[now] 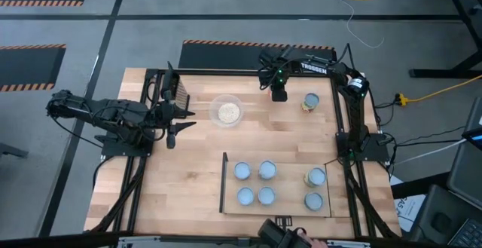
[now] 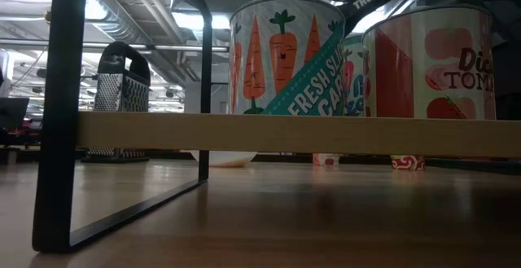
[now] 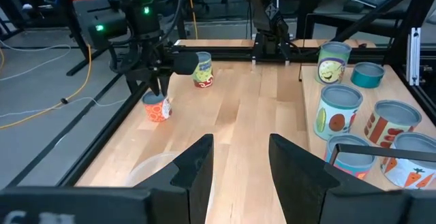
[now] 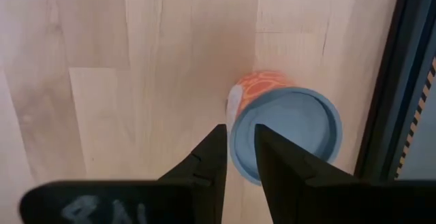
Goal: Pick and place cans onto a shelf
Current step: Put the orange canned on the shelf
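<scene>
My right gripper [image 4: 238, 152] hangs directly over an orange-labelled can [image 4: 286, 134] at the table's far edge, fingers nearly together and holding nothing, the can's rim just beside them. Another can [image 1: 310, 102] stands just to its side. Six cans sit on the shelf [image 1: 226, 203]. My left gripper [image 3: 235, 163] waits open beside the bowl [image 1: 226, 111].

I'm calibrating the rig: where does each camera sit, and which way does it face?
High: overhead, straight down on the table, shelf and both arms.
Low: table height, level across; shelf and cans close, arm above.
Left wrist: across the table past the open left tool toward the right tool.
Right wrist: down past its tool onto the orange can.
Both wrist views show that can.
</scene>
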